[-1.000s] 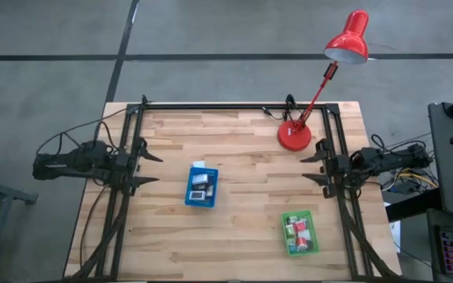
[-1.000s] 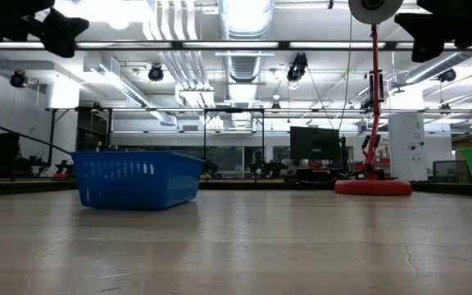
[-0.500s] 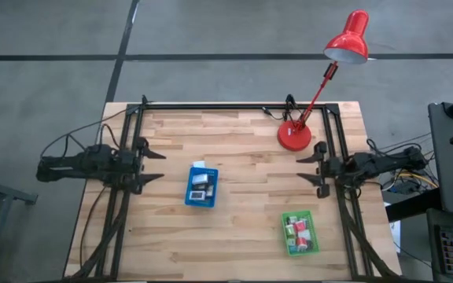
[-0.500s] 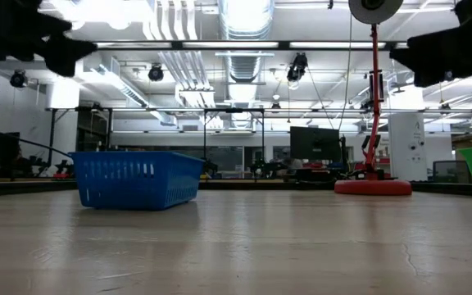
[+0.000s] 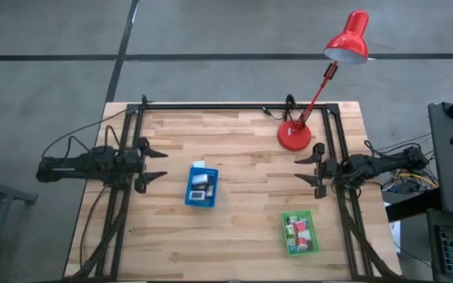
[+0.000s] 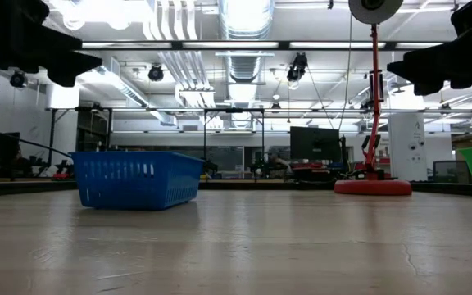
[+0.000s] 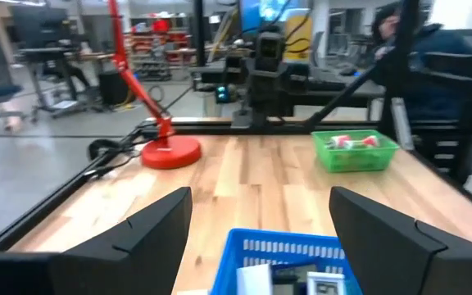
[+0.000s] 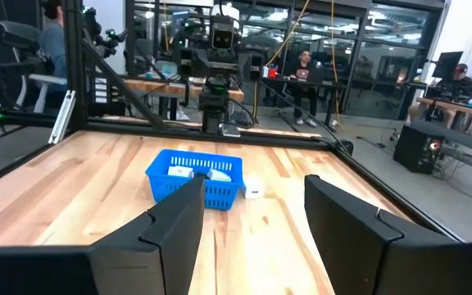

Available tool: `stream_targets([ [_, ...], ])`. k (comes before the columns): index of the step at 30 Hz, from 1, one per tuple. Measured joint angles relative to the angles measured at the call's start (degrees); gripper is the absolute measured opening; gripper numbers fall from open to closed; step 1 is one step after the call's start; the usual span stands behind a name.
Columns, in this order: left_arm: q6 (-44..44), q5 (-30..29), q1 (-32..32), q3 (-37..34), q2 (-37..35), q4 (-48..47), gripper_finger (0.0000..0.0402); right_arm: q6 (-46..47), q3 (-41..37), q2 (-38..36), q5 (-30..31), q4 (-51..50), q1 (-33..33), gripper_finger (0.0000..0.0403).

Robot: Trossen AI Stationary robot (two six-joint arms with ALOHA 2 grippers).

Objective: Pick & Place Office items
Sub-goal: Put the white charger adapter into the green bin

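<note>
Here, as seen from above:
Surface (image 5: 242,228): pale wood, framed by dark rails.
Left pincer (image 5: 152,164): at 9 o'clock, raised off the surface, fingers apart, holding nothing, pointing toward the centre.
Right pincer (image 5: 311,170): at 3 o'clock, raised, fingers apart, holding nothing, facing the left one.
Blue tray (image 5: 202,187): just left of centre, holding white and dark office items (image 5: 201,185).
White block (image 5: 199,165): on the surface, touching the blue tray's 12 o'clock end.
Green tray (image 5: 300,233): at 5 o'clock, holding red, white and green items (image 5: 297,229).
Lamp (image 5: 294,136): red, base at 1 o'clock.
Room: grey floor and equipment around the surface.
</note>
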Motion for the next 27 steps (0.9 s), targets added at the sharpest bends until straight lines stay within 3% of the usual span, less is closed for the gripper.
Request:
stream_targets([
  [4,-0.2,-2.4,0.0,0.0,0.0,0.1,0.0292,0.4,0.0,0.0,0.0,0.0,0.0,0.0203],
  [27,0.1,-1.9,-0.1,0.0,0.0,0.6,0.0292,0.4,0.0,1.5,0.2,0.0,0.0,0.0203],
])
